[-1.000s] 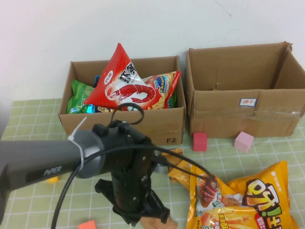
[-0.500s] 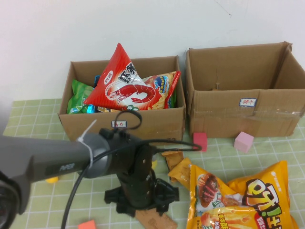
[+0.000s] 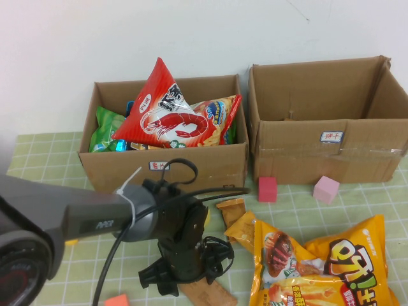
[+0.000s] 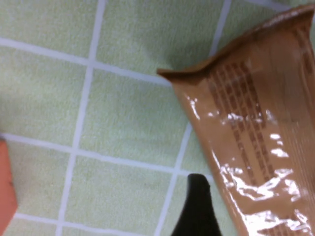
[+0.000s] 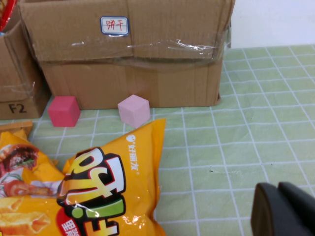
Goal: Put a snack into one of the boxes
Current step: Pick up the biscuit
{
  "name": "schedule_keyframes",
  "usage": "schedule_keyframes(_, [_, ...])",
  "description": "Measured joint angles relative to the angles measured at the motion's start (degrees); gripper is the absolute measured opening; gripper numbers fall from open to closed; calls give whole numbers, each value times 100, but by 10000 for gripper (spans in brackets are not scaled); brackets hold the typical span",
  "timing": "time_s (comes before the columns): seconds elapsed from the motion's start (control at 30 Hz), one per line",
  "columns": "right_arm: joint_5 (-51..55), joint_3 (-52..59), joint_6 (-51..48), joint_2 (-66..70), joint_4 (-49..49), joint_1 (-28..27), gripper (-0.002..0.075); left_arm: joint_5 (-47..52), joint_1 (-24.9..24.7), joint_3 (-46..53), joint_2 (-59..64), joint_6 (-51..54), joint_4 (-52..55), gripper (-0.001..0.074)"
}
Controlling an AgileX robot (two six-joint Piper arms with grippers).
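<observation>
A brown snack bar [image 3: 210,294] lies on the green checked mat at the front, with my left gripper [image 3: 186,279] pointing down right over it. In the left wrist view the bar's shiny wrapper [image 4: 256,132] lies beside one black finger [image 4: 197,206]; the other finger is out of frame, and the jaws stand open. The left cardboard box [image 3: 210,167] is full of snack bags. The right cardboard box [image 3: 319,150] looks empty. Orange snack bags [image 3: 319,268] lie at the front right. My right gripper [image 5: 285,212] is shut and empty, high over the mat right of the bags.
A red cube [image 3: 267,189] and a pink cube [image 3: 326,189] sit before the right box. An orange cube [image 3: 117,300] lies left of the bar. A small brown packet [image 3: 231,210] lies by the orange bags.
My left arm has dropped lower and its wrist has turned over the brown bar. The snacks, boxes and cubes have not moved.
</observation>
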Motion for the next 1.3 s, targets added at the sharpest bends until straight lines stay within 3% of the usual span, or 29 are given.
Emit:
schedule_keyframes(0.73, [0,0,0,0,0,0,-2,-742,0,-10,390,-1022,-30,468])
schedule_keyframes(0.87, [0,0,0,0,0,0,-2,-706,0,-10,390,-975,-134,414])
schedule_keyframes(1.07, [0,0,0,0,0,0,-2,-654,27,-94,403,193,-592,414])
schedule_keyframes(1.3, [0,0,0,0,0,0,-2,-55,27,-877,485,3097,-1076,414])
